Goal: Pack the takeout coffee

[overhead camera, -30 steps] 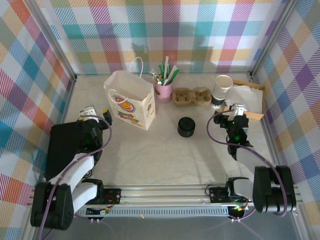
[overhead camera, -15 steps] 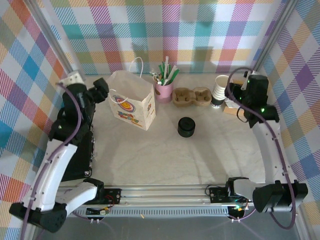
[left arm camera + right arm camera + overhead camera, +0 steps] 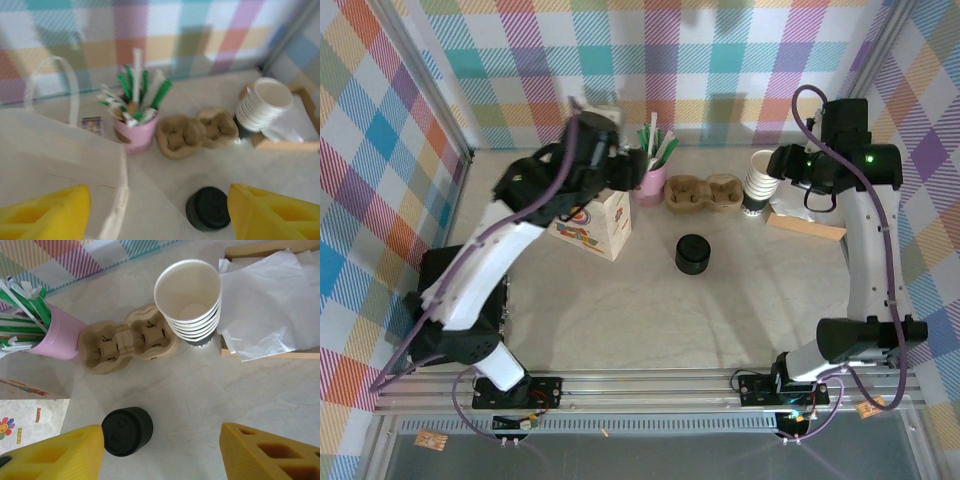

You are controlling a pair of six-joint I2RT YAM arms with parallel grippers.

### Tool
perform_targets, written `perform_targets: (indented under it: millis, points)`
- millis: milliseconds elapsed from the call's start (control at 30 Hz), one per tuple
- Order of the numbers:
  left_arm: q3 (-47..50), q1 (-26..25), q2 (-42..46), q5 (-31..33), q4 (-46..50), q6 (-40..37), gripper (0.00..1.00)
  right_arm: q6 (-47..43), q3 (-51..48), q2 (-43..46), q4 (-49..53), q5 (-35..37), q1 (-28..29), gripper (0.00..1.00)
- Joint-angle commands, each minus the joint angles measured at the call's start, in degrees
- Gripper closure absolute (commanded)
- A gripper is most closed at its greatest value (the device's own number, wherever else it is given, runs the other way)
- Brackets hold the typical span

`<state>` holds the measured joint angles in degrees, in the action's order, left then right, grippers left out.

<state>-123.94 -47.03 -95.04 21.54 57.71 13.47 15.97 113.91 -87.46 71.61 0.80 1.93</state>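
**Both grippers open and empty over the far side of the worktop**

From above, we see the left gripper [image 3: 620, 165] over the paper bag [image 3: 592, 226] near the far edge of the worktop [image 3: 670, 320]. The right gripper [image 3: 782, 165] is just beside the stack of white cups [image 3: 763, 175] toward the far right corner. The black lid stack [image 3: 692, 254] stands mid-worktop, well apart from both. In the left wrist view, our yellow fingers [image 3: 45, 212] stand wide with nothing between them. The bag lies under one, and the pink straw cup [image 3: 135, 132] and cardboard carrier [image 3: 195, 132] are ahead. In the right wrist view, the fingers [image 3: 55, 452] are likewise spread and empty, with the cup stack ahead and the lid stack just beside one fingertip. We cannot tell which of these is the takeout coffee.
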Motion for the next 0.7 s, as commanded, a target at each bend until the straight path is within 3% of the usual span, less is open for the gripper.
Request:
perform_targets:
  millis: [0,133,333,533,667]
  points:
    - [-2.26,-2.92,-2.44,-1.05,4.28,-1.56,0.28,1.25,5.51,-4.3,7.09,-0.22,0.09,0.37]
    - [2.37,-3.58,-2.35,-5.79,0.25,2.42,0.29,1.96,11.07,-8.48,8.78,-0.87,-0.38,0.41]
    - [9.93,-3.95,-1.54,-9.98,-9.37,0.88,0.28,3.72,17.68,-15.51,11.81,-2.88,-1.65,0.47]
    - [7.37,-3.95,-5.95,-10.49,-10.84,-6.19,0.24,4.78,24.32,-22.93,14.22,-3.07,-2.81,0.56]
    - [3.5,-3.95,-9.44,-10.51,-10.08,-9.07,0.21,4.41,27.15,-27.27,16.16,-1.5,-3.83,0.53]
